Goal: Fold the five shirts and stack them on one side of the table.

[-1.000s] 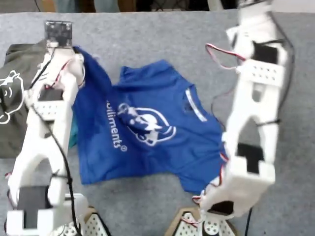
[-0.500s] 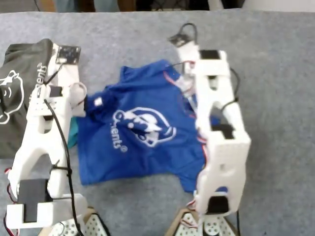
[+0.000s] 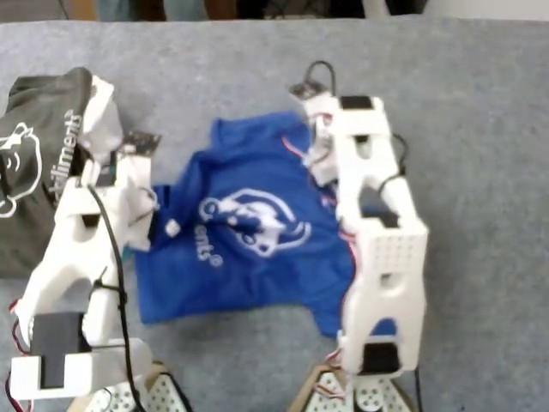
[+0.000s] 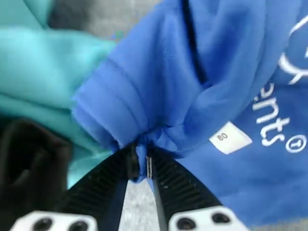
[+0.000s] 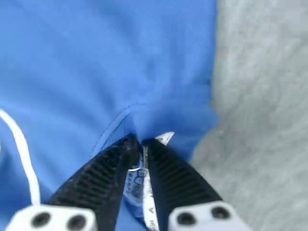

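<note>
Blue shirt (image 3: 257,249) in the middle of the table (image 3: 480,129), pinched from both sides. Left gripper (image 4: 142,161) clenched on a bunched hem at its 9 o'clock, right gripper (image 5: 142,147) clamped on an edge by a white label (image 5: 166,138) at 1 o'clock, probably to pull both flaps inward for a fold. Left wrist close-up: teal cloth (image 4: 33,62) under that hem, filling much of the left side. Overhead: dark shirt (image 3: 34,172) at the table's 9 o'clock.

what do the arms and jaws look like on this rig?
Left arm and right arm: white boxy shells, black motor blocks. A black cable runs along the left, red-and-white wires on the right. Jaws black, ribbed, on white mounts.
</note>
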`<state>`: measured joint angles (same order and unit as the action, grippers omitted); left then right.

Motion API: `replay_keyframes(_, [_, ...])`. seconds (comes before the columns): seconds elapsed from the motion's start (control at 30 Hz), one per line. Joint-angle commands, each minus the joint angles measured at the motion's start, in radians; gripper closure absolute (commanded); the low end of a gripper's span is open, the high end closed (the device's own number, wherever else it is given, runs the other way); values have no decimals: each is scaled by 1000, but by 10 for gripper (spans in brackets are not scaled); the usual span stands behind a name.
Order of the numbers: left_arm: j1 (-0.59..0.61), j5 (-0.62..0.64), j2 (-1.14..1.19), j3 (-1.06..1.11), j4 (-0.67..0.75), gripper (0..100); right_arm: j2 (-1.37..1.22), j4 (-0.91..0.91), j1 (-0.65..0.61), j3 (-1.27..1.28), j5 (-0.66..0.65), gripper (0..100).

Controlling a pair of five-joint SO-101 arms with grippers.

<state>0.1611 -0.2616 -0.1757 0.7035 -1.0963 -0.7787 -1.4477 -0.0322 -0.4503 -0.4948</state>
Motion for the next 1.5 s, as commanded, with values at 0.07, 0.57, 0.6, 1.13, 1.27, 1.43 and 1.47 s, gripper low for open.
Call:
replay_keyframes(0.07, [-4, -37, -117, 31, -74, 971, 82, -143, 110, 50, -87, 985])
replay_keyframes(0.57, [102, -460, -697, 28, -578, 971, 631, -161, 333, 857, -516, 985])
replay_keyframes(0.6, [119, -473, -717, 30, -588, 971, 677, -137, 333, 905, -525, 984])
replay_keyframes(1.13, [197, -522, -789, 36, -618, 971, 1043, -285, 336, 789, -638, 730])
replay_keyframes(1.27, [191, -522, -790, 36, -618, 971, 1038, -287, 288, 654, -611, 769])
replay_keyframes(1.43, [189, -522, -786, 36, -618, 971, 905, -226, 80, 499, -405, 783])
replay_keyframes(1.47, [189, -520, -786, 36, -618, 971, 858, -216, 41, 463, -374, 783])
